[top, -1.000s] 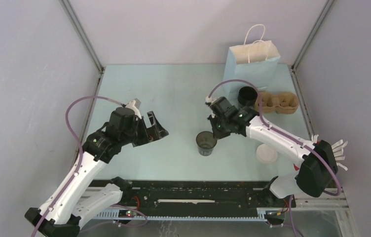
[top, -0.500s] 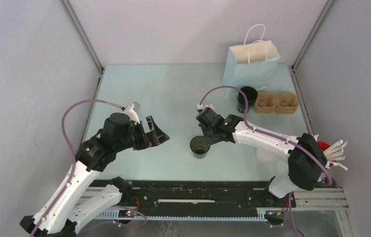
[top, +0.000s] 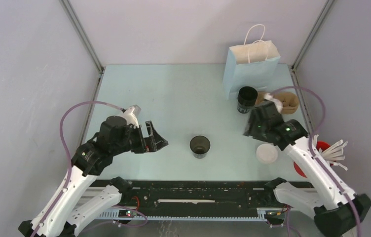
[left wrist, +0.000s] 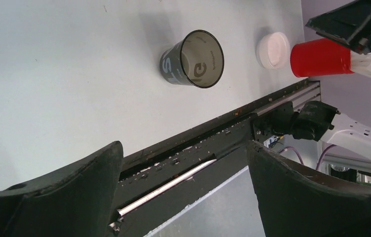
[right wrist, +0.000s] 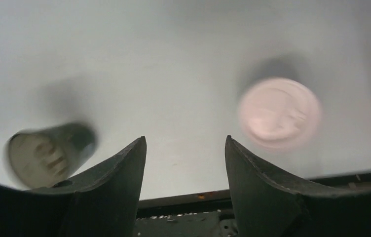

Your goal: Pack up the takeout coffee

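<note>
At the centre of the table (top: 164, 94), the dark cup (top: 200, 146) stands upright, untouched. The left gripper (left wrist: 184, 146) and right gripper (right wrist: 186, 140) gape, both empty. Likely light, thin-walled and crushable: grasp the sidewall gently below the rim.

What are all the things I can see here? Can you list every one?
light blue paper bag: 1, light blue with white handles, standing at the table's far right.
black takeout cup with lettering: 1, black, upright and open in the table's middle.
second black takeout cup: 1, black, in front of the bag.
brown cardboard cup carrier: 1, brown, right of that cup, partly behind the right arm.
round white lid: 1, white, flat at the near right.
red cup of white sticks: 1, red, right edge.
table: 1, pale blue-green.
left gripper: 1, black, open, empty, near left.
right gripper: 1, black, open, empty, between middle cup and lid.
</note>
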You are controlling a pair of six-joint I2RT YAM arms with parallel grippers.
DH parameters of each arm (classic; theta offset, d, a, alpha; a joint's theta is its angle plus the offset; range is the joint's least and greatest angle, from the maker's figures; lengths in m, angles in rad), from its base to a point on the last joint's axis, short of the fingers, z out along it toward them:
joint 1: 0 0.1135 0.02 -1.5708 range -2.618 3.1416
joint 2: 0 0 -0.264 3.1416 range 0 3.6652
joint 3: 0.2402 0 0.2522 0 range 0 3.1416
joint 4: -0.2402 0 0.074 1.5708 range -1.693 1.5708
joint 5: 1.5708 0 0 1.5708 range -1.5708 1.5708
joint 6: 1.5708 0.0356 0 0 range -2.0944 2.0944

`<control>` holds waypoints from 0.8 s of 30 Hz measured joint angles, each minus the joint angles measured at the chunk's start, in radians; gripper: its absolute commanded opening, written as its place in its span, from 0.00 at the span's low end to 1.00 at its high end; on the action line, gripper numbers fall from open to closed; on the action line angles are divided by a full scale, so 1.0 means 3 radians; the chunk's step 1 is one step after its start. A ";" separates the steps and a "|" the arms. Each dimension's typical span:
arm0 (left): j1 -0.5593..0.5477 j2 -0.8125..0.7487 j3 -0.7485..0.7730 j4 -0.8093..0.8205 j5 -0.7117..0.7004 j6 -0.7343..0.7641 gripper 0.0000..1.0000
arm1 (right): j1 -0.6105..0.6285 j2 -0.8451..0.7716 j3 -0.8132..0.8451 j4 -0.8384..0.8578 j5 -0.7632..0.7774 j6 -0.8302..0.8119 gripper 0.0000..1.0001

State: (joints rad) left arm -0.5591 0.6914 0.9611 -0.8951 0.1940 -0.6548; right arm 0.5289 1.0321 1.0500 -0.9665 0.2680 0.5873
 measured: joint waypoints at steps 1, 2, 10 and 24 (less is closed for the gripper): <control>0.0000 -0.0003 0.0000 0.0000 0.0010 0.0013 1.00 | -0.0247 -0.0070 -0.0106 -0.0031 -0.0013 0.0008 0.64; 0.0000 -0.0008 0.0000 0.0000 0.0018 0.0025 1.00 | -0.0500 -0.0114 -0.0230 -0.0045 -0.0043 0.0009 0.62; -0.0003 -0.0050 0.0001 -0.0008 0.0099 0.0097 1.00 | -0.1344 0.0370 -0.0730 0.0010 -0.0491 -0.0019 0.55; -0.0003 -0.0203 0.0001 -0.0104 0.0100 0.0122 1.00 | -0.1423 0.0922 -0.0876 0.0421 -0.0512 -0.0043 0.30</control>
State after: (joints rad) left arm -0.5598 0.6304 0.9615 -0.9264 0.2241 -0.6182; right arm 0.1020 1.3087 0.7872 -0.8402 0.1143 0.5743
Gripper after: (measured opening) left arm 0.996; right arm 0.345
